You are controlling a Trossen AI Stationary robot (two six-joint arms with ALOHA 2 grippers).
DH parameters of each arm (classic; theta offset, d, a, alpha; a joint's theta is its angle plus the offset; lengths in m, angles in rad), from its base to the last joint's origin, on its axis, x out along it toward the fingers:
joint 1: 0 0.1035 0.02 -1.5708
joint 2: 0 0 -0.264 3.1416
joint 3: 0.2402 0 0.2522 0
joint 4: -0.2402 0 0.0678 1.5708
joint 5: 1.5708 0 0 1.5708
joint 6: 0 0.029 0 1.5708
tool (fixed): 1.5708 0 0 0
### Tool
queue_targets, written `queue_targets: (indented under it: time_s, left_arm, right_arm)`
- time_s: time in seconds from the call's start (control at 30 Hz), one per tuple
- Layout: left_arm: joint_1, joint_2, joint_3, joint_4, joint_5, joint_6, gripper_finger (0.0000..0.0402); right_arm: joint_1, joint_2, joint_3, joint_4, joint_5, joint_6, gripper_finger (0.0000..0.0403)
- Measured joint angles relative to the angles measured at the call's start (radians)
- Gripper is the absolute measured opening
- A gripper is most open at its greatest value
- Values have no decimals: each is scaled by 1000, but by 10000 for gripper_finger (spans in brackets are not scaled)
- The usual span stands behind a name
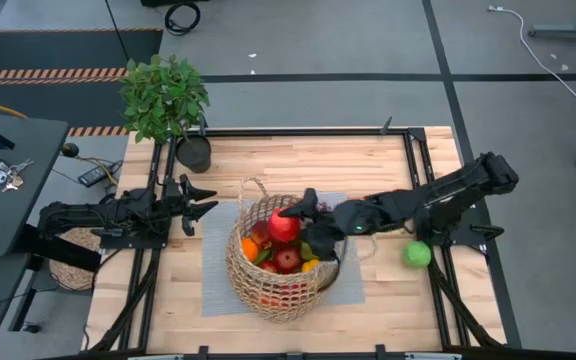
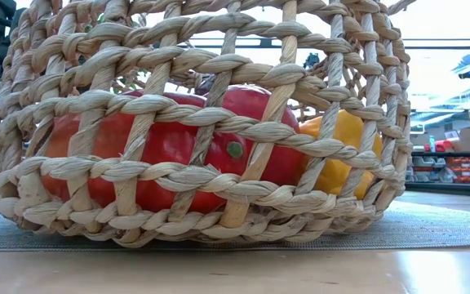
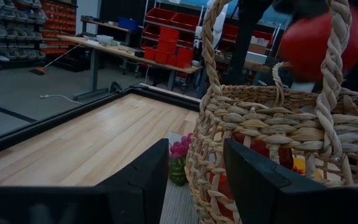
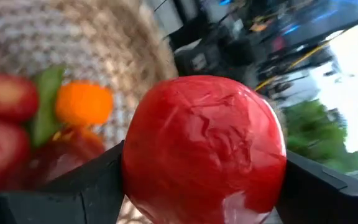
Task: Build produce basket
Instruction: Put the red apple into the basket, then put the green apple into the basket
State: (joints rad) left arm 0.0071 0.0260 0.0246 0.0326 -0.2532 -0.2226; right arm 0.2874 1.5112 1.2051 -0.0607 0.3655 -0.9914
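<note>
The basket, tan open-weave wicker with thin loop handles, stands on a grey mat mid-table. In it lies produce: red, orange and yellow pieces, which also show through the weave in the low view. My right gripper reaches in from the table's right and is shut on a round red fruit above the basket's opening. A green fruit rests on the bare wood at the right. My left gripper waits at the table's left, level, pointing at the basket, open with nothing between its fingers. My right gripper pinches the red fruit by its two opposite sides between its two fingers. The fingers come from the table's right, slanting a little downward. The fruit is lifted clear, above the produce in the basket and inside the line of the rim.
A leafy potted plant in a black pot stands at the far left corner. A small pink and green thing lies on the mat at the basket's foot. A black frame borders the table. Bare wood lies at the near right.
</note>
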Motion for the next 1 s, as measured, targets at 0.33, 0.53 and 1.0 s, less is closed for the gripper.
queue_targets:
  time_s: [0.33, 0.53, 1.0]
  left_arm:
    - [0, 0, 0, 2, 0, 0, 160]
    - [0, 0, 0, 0, 0, 0, 160]
    - [0, 0, 0, 3, 0, 0, 160]
  right_arm:
    - [-124, 194, -18, 151, -272, 370, 334]
    - [-136, 266, -18, 164, -289, 572, 339]
    - [-149, 205, -9, 150, -294, 653, 390]
